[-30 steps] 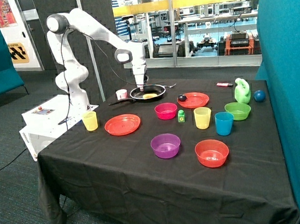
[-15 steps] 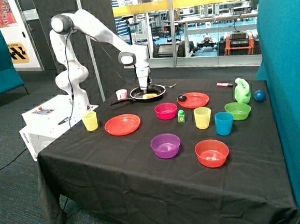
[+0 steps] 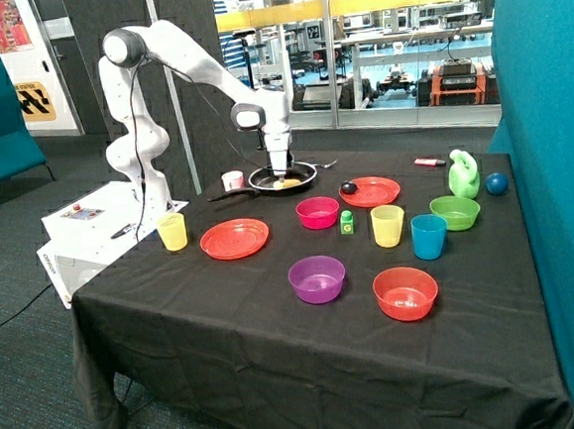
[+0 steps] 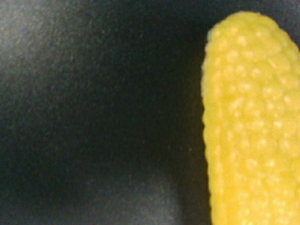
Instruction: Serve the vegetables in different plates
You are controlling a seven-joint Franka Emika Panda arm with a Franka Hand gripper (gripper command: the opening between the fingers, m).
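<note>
The pale yellow oblong vegetable (image 3: 282, 184) lies in the black frying pan (image 3: 305, 174) at the back of the table. It fills one side of the wrist view (image 4: 253, 122), bumpy like corn, very close on the dark pan floor. My gripper (image 3: 284, 178) is down in the pan, right at this piece. The dark purple-black vegetable (image 3: 348, 187) sits at the edge of the far orange-red plate (image 3: 377, 192). The second orange-red plate (image 3: 234, 238) lies bare nearer the front, beside a yellow cup (image 3: 172, 231).
Around the plates stand a pink bowl (image 3: 318, 212), a green G block (image 3: 346, 222), a yellow cup (image 3: 387, 225), a blue cup (image 3: 429, 236), a green bowl (image 3: 455, 212), a purple bowl (image 3: 317, 279) and an orange-red bowl (image 3: 406, 293). A green jug (image 3: 463, 174) and a blue ball (image 3: 496, 183) are at the far edge.
My gripper has moved across the frying pan towards the far plate and come down onto the yellow vegetable. Nothing else on the table has moved.
</note>
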